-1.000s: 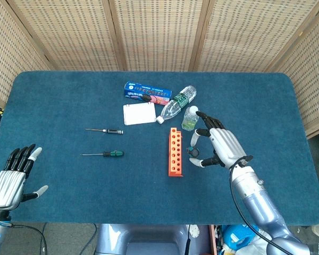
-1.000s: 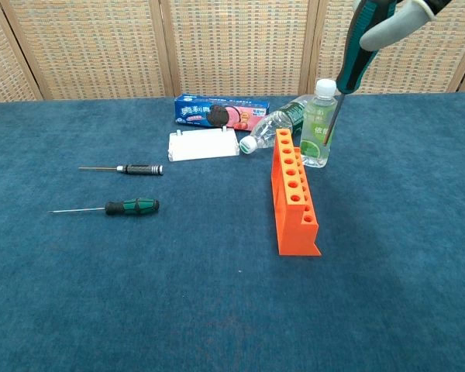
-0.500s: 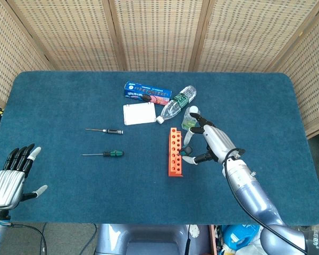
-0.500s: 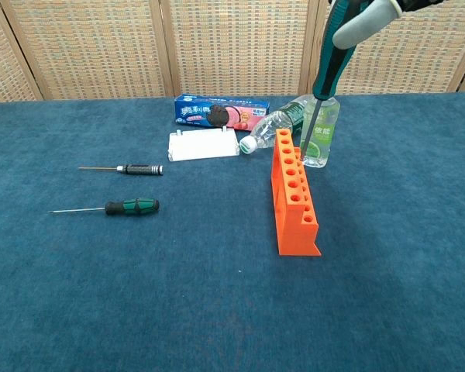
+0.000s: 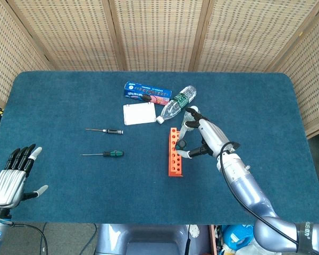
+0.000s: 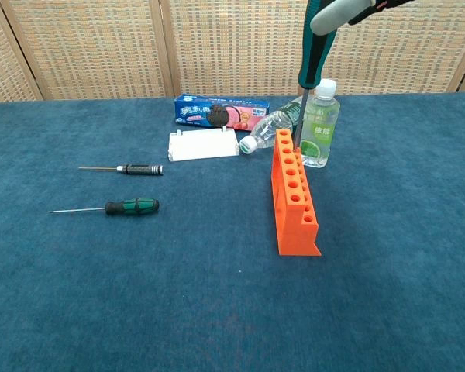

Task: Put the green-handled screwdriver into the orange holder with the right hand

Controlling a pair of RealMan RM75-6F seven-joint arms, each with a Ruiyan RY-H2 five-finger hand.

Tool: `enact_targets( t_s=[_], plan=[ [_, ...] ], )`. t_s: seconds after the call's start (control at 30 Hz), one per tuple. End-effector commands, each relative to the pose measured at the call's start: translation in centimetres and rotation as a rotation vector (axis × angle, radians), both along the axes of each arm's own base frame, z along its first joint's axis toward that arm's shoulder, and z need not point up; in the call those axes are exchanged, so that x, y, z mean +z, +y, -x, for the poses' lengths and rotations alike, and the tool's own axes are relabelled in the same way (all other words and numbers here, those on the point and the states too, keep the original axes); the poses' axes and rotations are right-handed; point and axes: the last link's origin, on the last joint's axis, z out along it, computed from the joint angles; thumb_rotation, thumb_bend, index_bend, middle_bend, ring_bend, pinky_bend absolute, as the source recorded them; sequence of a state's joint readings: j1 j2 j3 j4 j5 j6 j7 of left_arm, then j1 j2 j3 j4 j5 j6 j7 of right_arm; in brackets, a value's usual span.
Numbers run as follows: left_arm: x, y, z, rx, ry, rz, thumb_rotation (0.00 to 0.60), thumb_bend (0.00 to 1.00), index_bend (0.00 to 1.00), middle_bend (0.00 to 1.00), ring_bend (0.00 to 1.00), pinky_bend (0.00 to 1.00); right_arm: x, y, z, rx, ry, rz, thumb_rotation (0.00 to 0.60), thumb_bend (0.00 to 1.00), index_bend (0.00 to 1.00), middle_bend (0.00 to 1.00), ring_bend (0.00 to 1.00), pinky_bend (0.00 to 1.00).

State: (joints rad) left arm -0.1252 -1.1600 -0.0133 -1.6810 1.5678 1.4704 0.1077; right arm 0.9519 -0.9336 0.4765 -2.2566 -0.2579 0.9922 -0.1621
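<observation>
My right hand (image 5: 204, 140) grips a teal-and-black-handled screwdriver (image 6: 308, 60) upright, tip down. Only a fingertip and the top of that hand (image 6: 349, 9) show in the chest view. The thin shaft drops to the far end of the orange holder (image 6: 294, 194), and its tip sits at or just above the far holes. In the head view the hand hovers right beside the holder (image 5: 175, 152). A second, green-and-black-handled screwdriver (image 6: 132, 206) lies flat on the blue cloth to the left. My left hand (image 5: 13, 178) hangs at the near left edge, fingers apart, holding nothing.
A black-handled screwdriver (image 6: 139, 169) lies behind the green one. A white box (image 6: 203, 144), a blue cookie pack (image 6: 221, 112) and a lying bottle (image 6: 275, 124) sit behind the holder. A small upright bottle (image 6: 318, 124) stands just right of the shaft.
My right hand has carried the upright screwdriver leftward, from in front of the small bottle to over the holder's far end. The left hand has stayed put.
</observation>
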Motion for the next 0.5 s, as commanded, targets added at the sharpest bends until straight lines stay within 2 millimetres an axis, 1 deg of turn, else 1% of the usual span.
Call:
enact_targets(
  t_s=[0.03, 0.5],
  plan=[
    [0.0, 0.0, 0.0, 0.000, -0.001, -0.001, 0.600, 0.00, 0.00, 0.00, 0.00, 0.00, -0.4, -0.2, 0.0, -0.002, -0.007, -0.003, 0.600, 0.19, 0.67, 0.00, 0.00, 0.00],
    [0.0, 0.1, 0.4, 0.015, 0.002, 0.002, 0.600, 0.00, 0.00, 0.00, 0.00, 0.00, -1.5, -1.1, -0.8, 0.007, -0.029, -0.011, 0.600, 0.19, 0.67, 0.00, 0.00, 0.00]
  ],
)
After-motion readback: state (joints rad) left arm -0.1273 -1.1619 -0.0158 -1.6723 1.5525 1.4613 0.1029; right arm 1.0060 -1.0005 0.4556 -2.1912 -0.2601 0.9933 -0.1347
